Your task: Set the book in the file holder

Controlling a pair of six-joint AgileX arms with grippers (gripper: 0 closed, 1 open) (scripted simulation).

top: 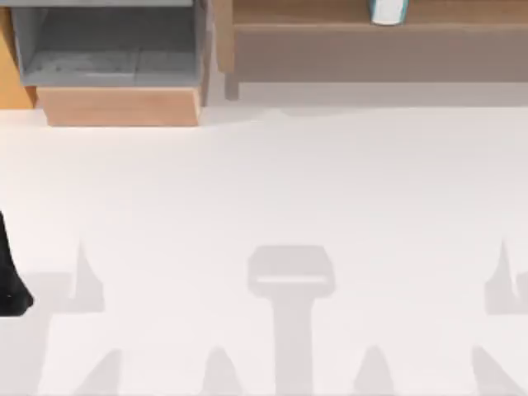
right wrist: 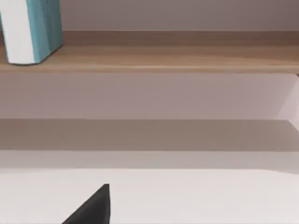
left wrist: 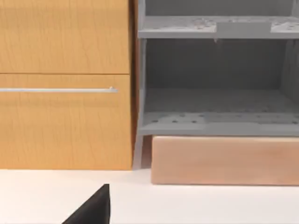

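**Ana:** As far as the left gripper (left wrist: 96,207) goes, what do you make out?

**Ben:** A dark wedge of it sits low in the left wrist view, over the white table (top: 272,181). Whether it is wide or narrow I cannot tell. It holds nothing that I can see. In the top view the left arm (top: 12,280) is a dark shape at the table's left edge, on the near side

**Ana:** And the right gripper (right wrist: 96,207)?

**Ben:** Much the same: a dark wedge above the table in the right wrist view. Wide or narrow, I cannot tell

**Ana:** What lies beyond the left one?

**Ben:** The file holder (top: 115,58), at the far left of the table. It has grey walls, an inner grey shelf and a tan wooden panel (left wrist: 224,161) across its near side. Just to its left stands an orange wooden cabinet (left wrist: 65,121) with a slim metal handle (left wrist: 58,90)

**Ana:** Where is the book (right wrist: 32,30)?

**Ben:** Upright on the long brown shelf (right wrist: 177,58) at the far right, with its light-blue cover and white page edges both showing. It is well apart from the file holder and from both grippers. From above, the book (top: 388,10) sits at the far edge of the view
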